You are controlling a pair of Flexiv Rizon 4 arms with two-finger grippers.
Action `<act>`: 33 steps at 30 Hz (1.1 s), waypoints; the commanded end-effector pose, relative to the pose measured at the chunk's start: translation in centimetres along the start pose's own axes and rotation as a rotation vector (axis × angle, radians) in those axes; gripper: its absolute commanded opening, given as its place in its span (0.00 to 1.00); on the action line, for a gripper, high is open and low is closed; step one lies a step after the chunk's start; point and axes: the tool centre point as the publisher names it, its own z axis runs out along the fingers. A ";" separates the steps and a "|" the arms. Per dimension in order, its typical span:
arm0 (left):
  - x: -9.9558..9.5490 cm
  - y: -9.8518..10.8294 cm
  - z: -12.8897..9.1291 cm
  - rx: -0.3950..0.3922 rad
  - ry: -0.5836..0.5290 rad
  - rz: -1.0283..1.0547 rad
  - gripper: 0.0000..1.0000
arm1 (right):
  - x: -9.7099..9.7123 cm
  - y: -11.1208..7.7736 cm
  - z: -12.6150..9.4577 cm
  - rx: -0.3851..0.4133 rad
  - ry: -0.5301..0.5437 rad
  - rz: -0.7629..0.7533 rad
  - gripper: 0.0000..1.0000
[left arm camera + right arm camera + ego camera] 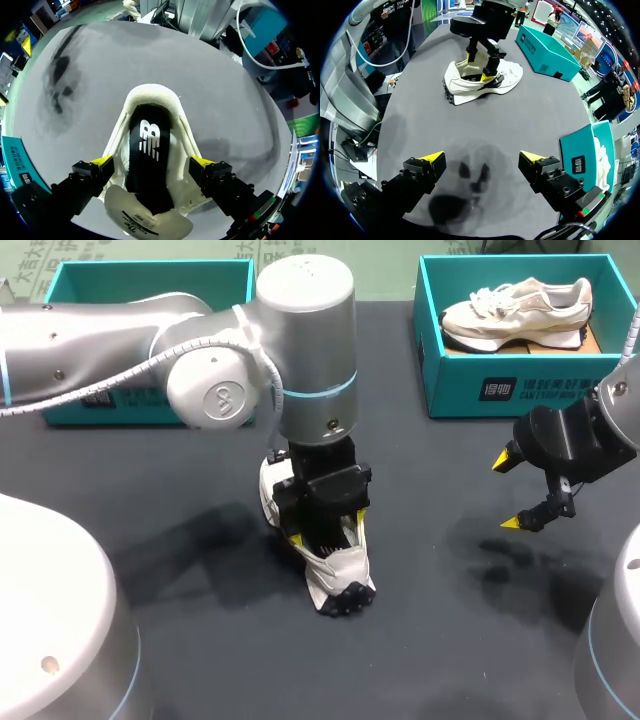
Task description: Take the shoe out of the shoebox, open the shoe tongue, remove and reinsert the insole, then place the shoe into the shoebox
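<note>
- The left gripper [151, 161] hangs straight over the white shoe [340, 575], which stands on its sole mid-table.
- Its fingers are spread wide and grasp nothing; one yellow tip sits just beside each side of the collar.
- Under it the black insole [147, 125] lies inside the shoe, and the tongue [145, 222] is folded forward.
- The right gripper [512, 491] hovers well apart to the shoe's right, released.
- The shoebox [520, 390] stands at the table's far right with a second shoe [515, 310] in it; another teal box [150, 280] is at the far left.
- The dark table [450, 640] shows on every side of the shoe.
</note>
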 end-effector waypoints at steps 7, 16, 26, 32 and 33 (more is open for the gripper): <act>0.2 2.2 -1.1 0.019 -0.031 -0.037 1.00 | 0.2 0.0 0.0 0.002 -0.003 0.000 1.00; 0.4 3.9 -1.9 0.021 -0.041 -0.061 1.00 | 0.2 0.0 0.0 0.002 -0.003 0.000 1.00; 0.5 6.2 -3.7 0.009 -0.052 -0.089 1.00 | 0.2 0.0 0.0 0.002 -0.003 0.000 1.00; 0.9 7.2 -5.9 -0.023 -0.080 -0.087 1.00 | 0.2 0.0 0.0 0.002 -0.003 0.000 1.00; 1.0 7.2 -6.3 -0.027 -0.084 -0.087 1.00 | 0.2 0.0 0.0 0.002 -0.003 0.000 1.00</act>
